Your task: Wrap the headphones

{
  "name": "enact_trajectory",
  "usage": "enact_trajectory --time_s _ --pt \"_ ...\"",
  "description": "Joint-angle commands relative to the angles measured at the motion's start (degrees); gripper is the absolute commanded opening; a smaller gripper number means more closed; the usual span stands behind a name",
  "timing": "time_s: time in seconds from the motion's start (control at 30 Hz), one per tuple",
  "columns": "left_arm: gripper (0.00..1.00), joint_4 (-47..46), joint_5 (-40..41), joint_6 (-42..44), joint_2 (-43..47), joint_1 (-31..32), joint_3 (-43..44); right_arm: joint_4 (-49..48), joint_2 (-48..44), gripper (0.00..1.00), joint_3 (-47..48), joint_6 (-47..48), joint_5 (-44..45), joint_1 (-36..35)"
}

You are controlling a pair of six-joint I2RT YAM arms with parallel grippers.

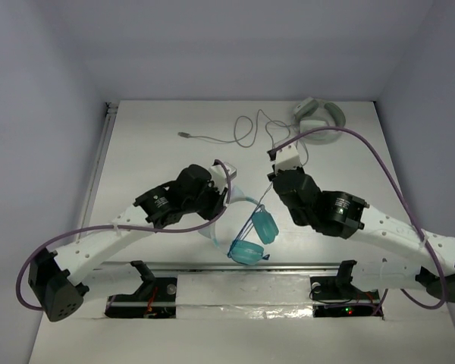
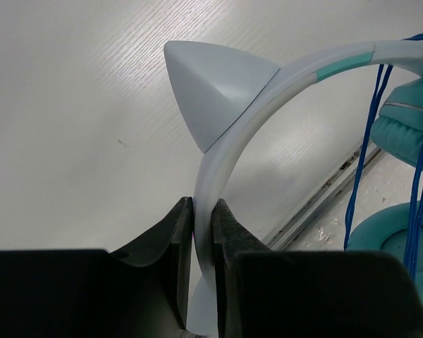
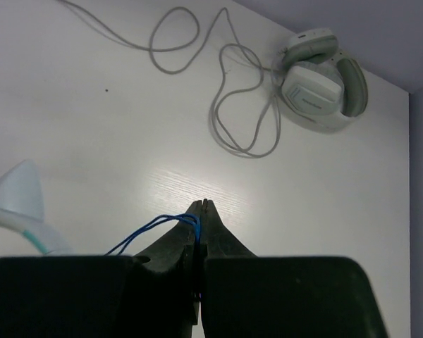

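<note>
The headphones have teal ear cups (image 1: 256, 236), a white headband (image 2: 240, 127) with a pointed cat ear (image 2: 211, 88) and a thin blue cable (image 2: 366, 155). My left gripper (image 2: 203, 211) is shut on the headband and holds the headphones above the table; the cups hang between the arms. In the top view the left gripper (image 1: 226, 191) is left of the cups. My right gripper (image 3: 204, 205) is shut on strands of the blue cable (image 3: 155, 229), which run left toward the headband (image 3: 17, 204). In the top view it (image 1: 273, 165) is above and right of the cups.
Grey-white headphones (image 1: 318, 115) lie at the back right with a grey cable (image 1: 243, 130) looped to the left; they also show in the right wrist view (image 3: 317, 77). A metal rail (image 1: 235, 265) runs along the near edge.
</note>
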State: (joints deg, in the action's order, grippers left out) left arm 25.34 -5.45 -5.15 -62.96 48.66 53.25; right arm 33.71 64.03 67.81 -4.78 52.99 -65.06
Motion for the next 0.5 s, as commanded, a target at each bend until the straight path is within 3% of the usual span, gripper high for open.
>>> enact_trajectory --time_s 0.0,0.27,0.47 --pt "0.00 -4.95 -5.79 -0.65 4.85 -0.50 1.06 -6.90 -2.33 0.00 -2.85 -1.81 -1.13 3.96" --pt "0.00 -8.20 -14.93 -2.85 7.06 -4.89 5.28 -12.18 -7.87 0.00 -10.06 -7.96 -15.54 7.05" --pt "0.00 -12.59 -20.11 -6.09 6.97 -8.31 7.48 -21.66 -9.97 0.00 -16.55 -12.01 -23.71 8.28"
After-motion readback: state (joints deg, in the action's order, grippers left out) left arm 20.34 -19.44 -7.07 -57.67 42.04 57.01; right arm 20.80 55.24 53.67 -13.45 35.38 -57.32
